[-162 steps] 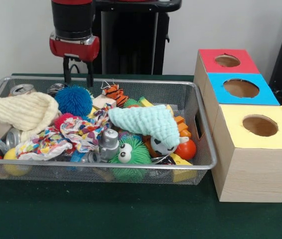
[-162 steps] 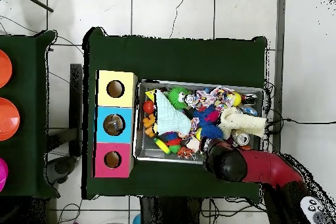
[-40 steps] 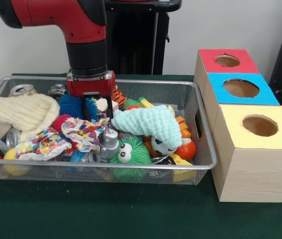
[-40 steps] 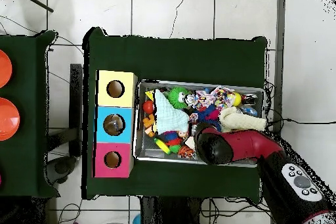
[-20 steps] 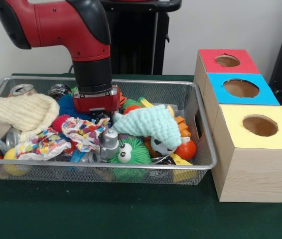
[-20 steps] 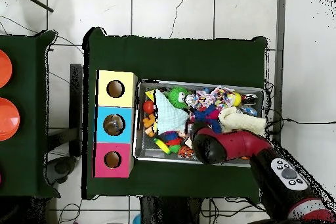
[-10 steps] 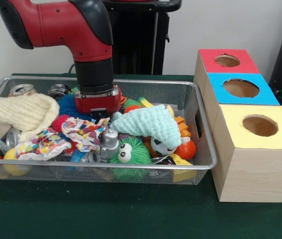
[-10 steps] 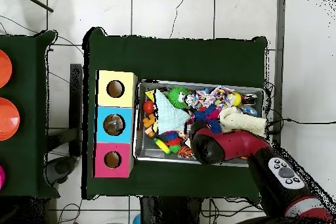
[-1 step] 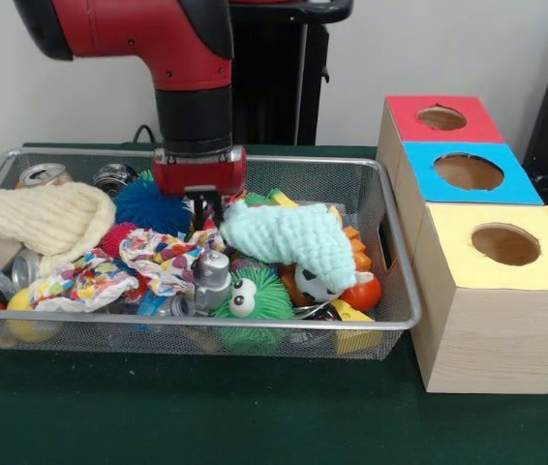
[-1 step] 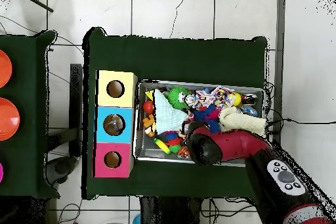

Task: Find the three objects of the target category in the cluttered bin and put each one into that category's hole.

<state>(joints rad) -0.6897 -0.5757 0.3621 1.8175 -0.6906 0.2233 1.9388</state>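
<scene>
Gripper [image 9: 202, 215] sits low in the wire bin [image 9: 390, 247], its tips buried beside the mint knitted cloth [image 9: 289, 240]; I cannot tell whether it holds anything. That cloth, draped over the toys mid-bin, looks light, soft and floppy, best pinched at a bunched fold.

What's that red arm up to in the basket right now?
Gripper down in wire-mesh bin, fingers partly hidden. Beside mint knitted cloth. Nothing lifted yet; blue spiky ball crowds it.

You see: wire-mesh metal bin [image 9: 390, 254] | knitted mint cloth [image 9: 289, 240] inside it | boxes [image 9: 492, 320] beside it, matt wood-grain sides.
</scene>
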